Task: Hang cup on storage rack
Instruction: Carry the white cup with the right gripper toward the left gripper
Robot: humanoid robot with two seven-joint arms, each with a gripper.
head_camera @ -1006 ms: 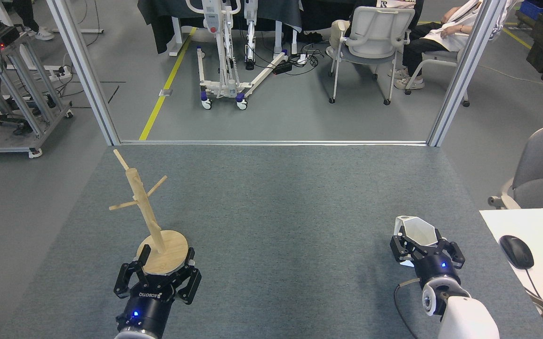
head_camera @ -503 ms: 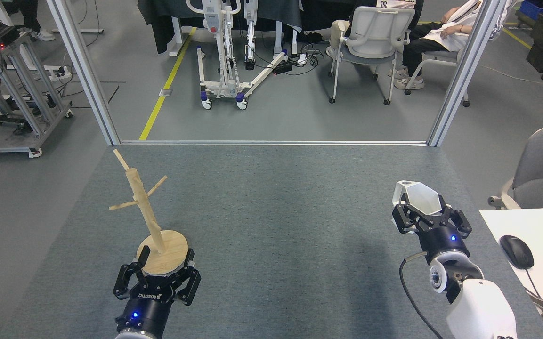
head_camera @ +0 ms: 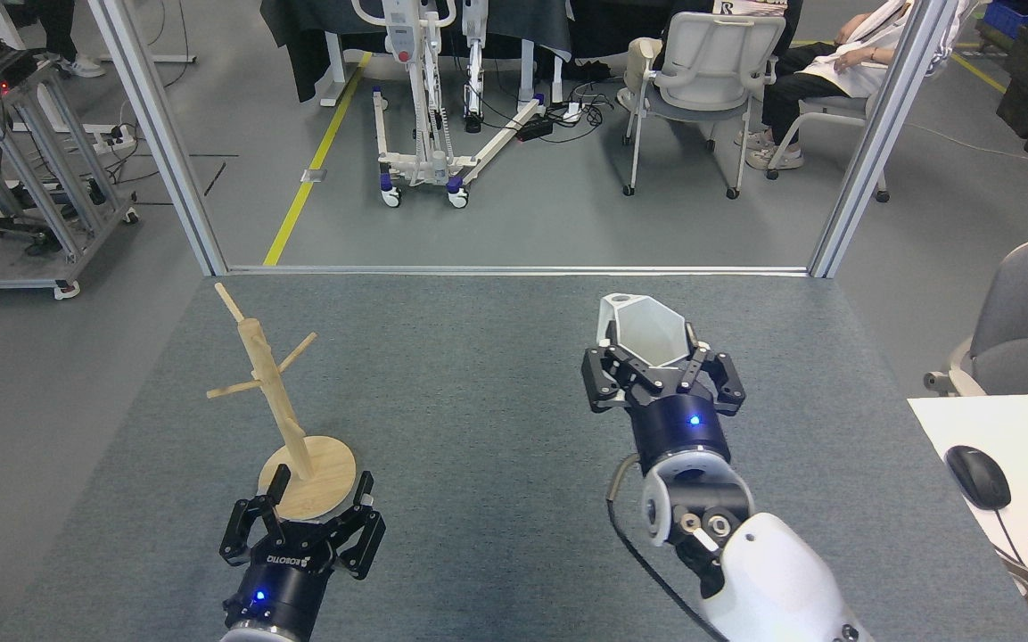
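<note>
1. Writing: the left tool [head_camera: 317, 496] carries white lettering on its black body, seen upside down; it appears to read "ROBOTIQ". No other text on the task's things is legible.
2. Cup [head_camera: 647, 332]: white, matte, faceted, with an angular rim. Its mouth faces up and toward the camera, so the pale interior shows. A flat tab pierced by a round hole stands at the upper left of the rim.
3. Cup axis: it runs from the mouth down into the right tool [head_camera: 663, 364], roughly upright.
4. Cup position: held clear of the grey surface [head_camera: 496, 392], right of centre, well apart from the rack [head_camera: 275, 401].
5. Right tool: black fingers are closed against both sides of the cup below the rim, gripping it. A blue light shows on the wrist.
6. Rack: light wood, a slim post on a round disc base, with thin pegs angled outward left and right and one at the top. The post leans slightly left in this view. It stands on the left part of the surface.
7. Left tool: fingers spread wide and holding nothing, their tips to either side of the near edge of the base. Contact with the disc cannot be confirmed.
</note>
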